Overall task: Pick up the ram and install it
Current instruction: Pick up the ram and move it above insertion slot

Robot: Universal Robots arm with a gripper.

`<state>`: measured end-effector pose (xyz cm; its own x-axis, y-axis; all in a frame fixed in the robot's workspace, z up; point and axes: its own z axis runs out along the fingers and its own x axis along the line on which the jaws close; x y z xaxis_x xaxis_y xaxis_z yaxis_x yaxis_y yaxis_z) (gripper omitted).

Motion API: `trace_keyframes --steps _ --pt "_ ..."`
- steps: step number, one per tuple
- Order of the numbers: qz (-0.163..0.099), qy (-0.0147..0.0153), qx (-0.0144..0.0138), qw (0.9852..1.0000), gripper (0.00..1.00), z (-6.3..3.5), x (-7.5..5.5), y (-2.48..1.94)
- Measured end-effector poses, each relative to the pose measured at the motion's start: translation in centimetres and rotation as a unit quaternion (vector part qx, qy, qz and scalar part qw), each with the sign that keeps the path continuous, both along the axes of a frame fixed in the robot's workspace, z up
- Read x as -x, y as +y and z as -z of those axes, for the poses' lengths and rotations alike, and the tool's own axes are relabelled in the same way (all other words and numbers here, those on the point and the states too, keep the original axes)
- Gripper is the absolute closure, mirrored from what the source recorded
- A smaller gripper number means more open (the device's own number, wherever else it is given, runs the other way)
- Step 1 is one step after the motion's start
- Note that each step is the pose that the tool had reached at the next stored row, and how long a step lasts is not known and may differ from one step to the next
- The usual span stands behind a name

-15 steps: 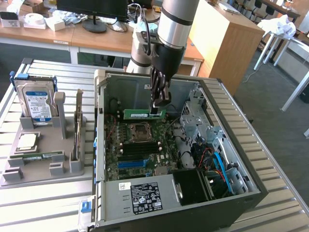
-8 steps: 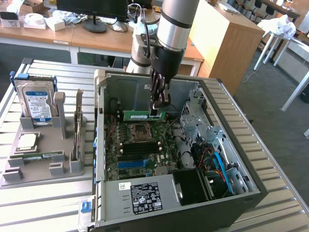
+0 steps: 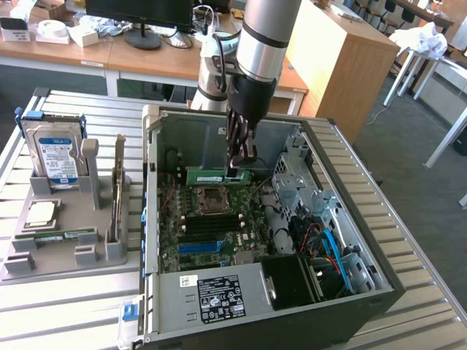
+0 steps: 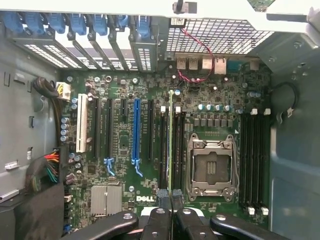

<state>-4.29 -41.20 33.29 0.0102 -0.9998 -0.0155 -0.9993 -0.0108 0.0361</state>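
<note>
The ram (image 3: 216, 175) is a thin green stick held level inside the open computer case (image 3: 350, 219), above the motherboard (image 3: 211, 226). My gripper (image 3: 235, 170) reaches down from above and is shut on the stick's upper edge near one end. In the wrist view the ram (image 4: 171, 135) appears edge-on as a narrow green line running out from between my black fingertips (image 4: 161, 214). It hangs over the black memory slots (image 4: 164, 145) beside the empty processor socket (image 4: 212, 167). I cannot tell whether it touches a slot.
A second bank of black slots (image 4: 252, 160) lies on the socket's other side, and a blue expansion slot (image 4: 136, 130) sits further along the board. At the exterior view's left a grey holder tray (image 3: 66, 255) carries a hard drive (image 3: 51, 149), a silver processor (image 3: 40, 213) and an upright card (image 3: 117, 186).
</note>
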Motion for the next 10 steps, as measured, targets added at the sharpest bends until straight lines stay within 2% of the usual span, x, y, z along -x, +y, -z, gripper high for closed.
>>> trace_keyframes --steps 10 --pt "0.001 0.0 0.0 1.0 0.88 0.9 0.0 0.0"
